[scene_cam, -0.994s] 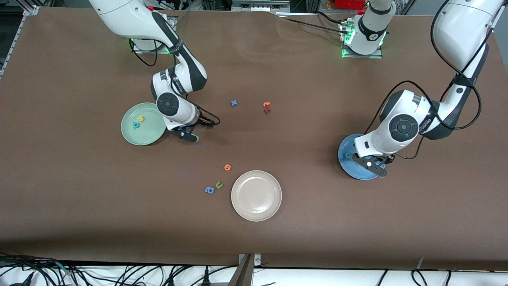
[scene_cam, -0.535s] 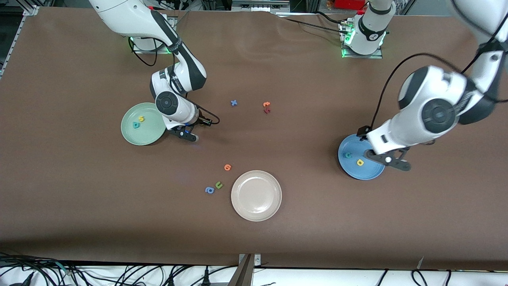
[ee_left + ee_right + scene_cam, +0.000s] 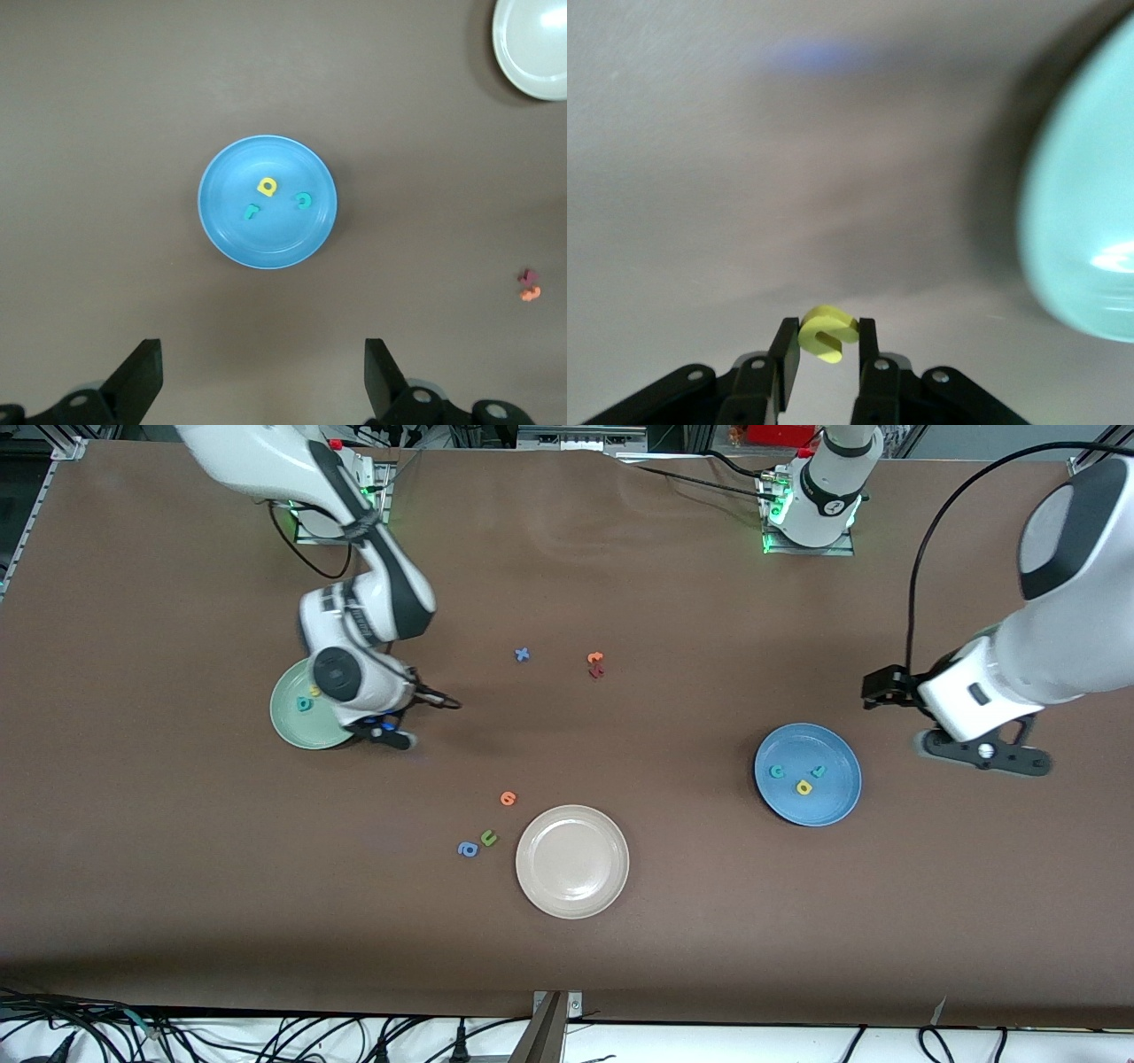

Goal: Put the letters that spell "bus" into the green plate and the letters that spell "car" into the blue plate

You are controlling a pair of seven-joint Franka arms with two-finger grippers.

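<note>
Yellow "s" (image 3: 827, 335) sits pinched in our right gripper (image 3: 387, 734) beside the green plate (image 3: 288, 722); we carry it level over the rim before releasing. Left gripper (image 3: 985, 752) rises, jaws spread, away from the blue plate (image 3: 833, 806).

Worktop (image 3: 673, 921): brown matte covering, spread wide, faint creases toward the arms' end.
Edge nearest the front camera: pale strip under the brown covering, with a metal bracket (image 3: 551, 1020) at mid-length.
Cables (image 3: 292, 1038): black tangle along that pale strip.
Corner: metal frame piece (image 3: 69, 449) at the right arm's end.
Top margin: dark clutter, a red item (image 3: 780, 434), grey frame parts.
Light: even, from overhead; soft shadow along the worktop's near edge.
</note>
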